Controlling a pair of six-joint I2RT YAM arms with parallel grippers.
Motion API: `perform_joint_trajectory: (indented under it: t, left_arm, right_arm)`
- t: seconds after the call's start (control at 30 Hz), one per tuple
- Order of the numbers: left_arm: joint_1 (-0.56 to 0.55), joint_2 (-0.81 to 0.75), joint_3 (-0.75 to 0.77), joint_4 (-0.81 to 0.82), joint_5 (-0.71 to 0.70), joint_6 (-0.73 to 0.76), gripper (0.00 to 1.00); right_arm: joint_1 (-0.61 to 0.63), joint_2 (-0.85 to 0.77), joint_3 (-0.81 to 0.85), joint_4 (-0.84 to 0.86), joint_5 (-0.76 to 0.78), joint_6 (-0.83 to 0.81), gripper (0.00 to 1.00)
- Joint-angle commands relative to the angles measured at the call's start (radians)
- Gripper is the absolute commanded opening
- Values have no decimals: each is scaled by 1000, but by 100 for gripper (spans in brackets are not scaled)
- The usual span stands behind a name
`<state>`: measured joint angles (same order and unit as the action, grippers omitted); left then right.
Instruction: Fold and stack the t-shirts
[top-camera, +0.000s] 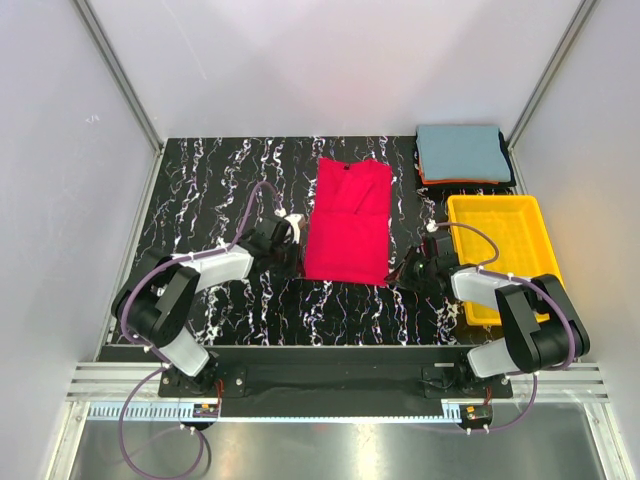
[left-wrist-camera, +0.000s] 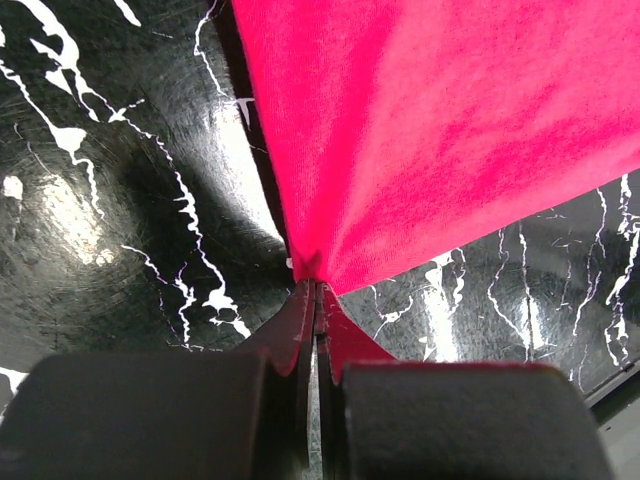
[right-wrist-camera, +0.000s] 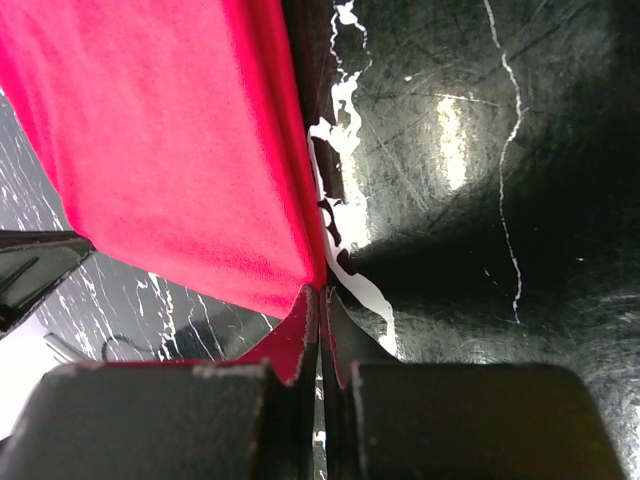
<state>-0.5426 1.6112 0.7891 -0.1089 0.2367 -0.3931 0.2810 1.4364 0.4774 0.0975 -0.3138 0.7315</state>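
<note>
Black marbled table (top-camera: 200, 300) between white walls. On it, the left claw (left-wrist-camera: 316, 295) is pinched tight on the near left corner of the red t-shirt (top-camera: 348, 222), and the right claw (right-wrist-camera: 322, 298) on its near right corner. The shirt lies mid-table. Folded t-shirts (top-camera: 463, 153), grey-blue on top, are stacked at the far right corner, just behind a yellow tray (top-camera: 495, 240).

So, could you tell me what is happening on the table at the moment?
Both arms are working on the red t-shirt, which lies in the middle of the black marbled table and looks roughly flat. The left tool is shut on its near left corner and the right tool is shut on its near right corner. A stack of folded shirts, grey-blue on top, sits at the far right, beyond the yellow tray.
</note>
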Motion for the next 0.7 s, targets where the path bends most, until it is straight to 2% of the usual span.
perform_joint_trajectory:
  t: [0.0, 0.07, 0.1, 0.17, 0.2, 0.3, 0.4, 0.47, 0.5, 0.67]
  left_arm:
    - [-2, -25, -11, 51, 42, -21, 0]
    - [-13, -43, -17, 43, 41, -23, 4]
    - [-19, -56, -30, 41, 11, -26, 12]
    - [-33, -102, -44, 38, -14, -29, 35]
    - [-39, -121, -51, 37, -16, -26, 37]
    - [-39, -131, -24, 12, -19, -18, 38]
    - [-27, -125, 71, -37, -56, 11, 38]
    - [9, -93, 142, -41, -21, 36, 38]
    - [21, -73, 229, -46, 18, 48, 37]
    - [87, 146, 502, -64, 105, 141, 37]
  right_arm:
    - [1, 13, 16, -54, 85, -4, 0]
    - [0, 1, 26, -123, 81, -9, 0]
    - [1, -5, 23, -130, 62, 2, 0]
    - [1, -22, 32, -197, 90, 20, 0]
    - [1, -31, 46, -264, 97, 20, 9]
    - [0, -65, 52, -327, 79, 26, 24]
    - [1, -138, 79, -383, 78, 20, 27]
    - [1, -174, 116, -397, 78, 0, 30]
    - [1, -172, 131, -400, 74, -27, 34]
    - [1, -44, 230, -424, -11, -105, 38]
